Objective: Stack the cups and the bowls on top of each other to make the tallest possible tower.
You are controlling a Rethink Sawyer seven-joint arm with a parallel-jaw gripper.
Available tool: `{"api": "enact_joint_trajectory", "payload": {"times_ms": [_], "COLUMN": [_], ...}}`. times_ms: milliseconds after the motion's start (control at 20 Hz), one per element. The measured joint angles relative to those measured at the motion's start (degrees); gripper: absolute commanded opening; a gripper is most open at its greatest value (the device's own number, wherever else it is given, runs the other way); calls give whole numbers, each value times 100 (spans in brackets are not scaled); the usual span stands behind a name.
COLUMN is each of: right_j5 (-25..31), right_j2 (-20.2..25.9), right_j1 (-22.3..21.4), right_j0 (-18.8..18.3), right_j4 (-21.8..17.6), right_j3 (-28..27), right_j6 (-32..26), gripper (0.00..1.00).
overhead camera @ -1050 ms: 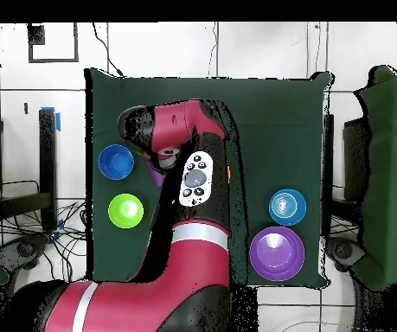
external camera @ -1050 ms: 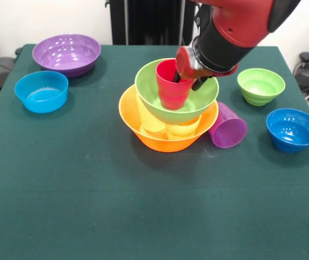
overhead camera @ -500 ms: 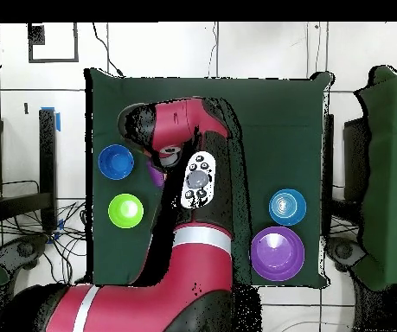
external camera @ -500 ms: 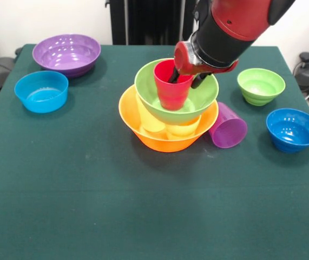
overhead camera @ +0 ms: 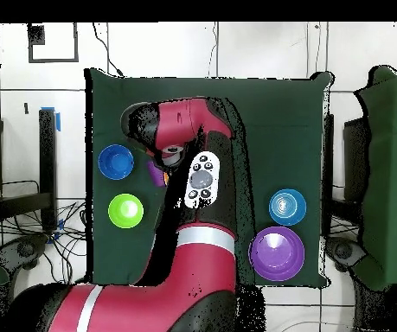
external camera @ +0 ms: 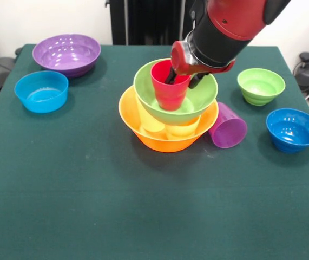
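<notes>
Green felt table (external camera: 89, 206) again, and we're looking at the tower (external camera: 168, 111) sitting mid-table: large orange bowl (external camera: 143, 138) at the bottom, two yellowish cups (external camera: 168, 127) inside it, large lime bowl (external camera: 197, 103) perched on those. The red-pink cup (external camera: 168, 89) is riding at about the same height in the lime bowl as a second ago, so we're guessing it's not being lifted. The gripper (external camera: 182, 80) is pinching the cup's rim, one finger inside. The purple cup (external camera: 229, 127) is lying on its side at the tower's 3 o'clock. Spare bowls are waiting at 10 and 3. White wall behind.
</notes>
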Motion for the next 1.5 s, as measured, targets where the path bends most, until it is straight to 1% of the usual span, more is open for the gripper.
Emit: {"api": "enact_joint_trajectory", "payload": {"times_ms": [850,1050,1500], "right_j5": [0,0,17], "right_j2": [10,10,11], "right_j1": [1,23,33], "right_j0": [-71,-64,15], "right_j4": [131,235,293], "right_j3": [0,-9,-17], "right_j6": [0,0,0], "gripper": [100,100,100]}}
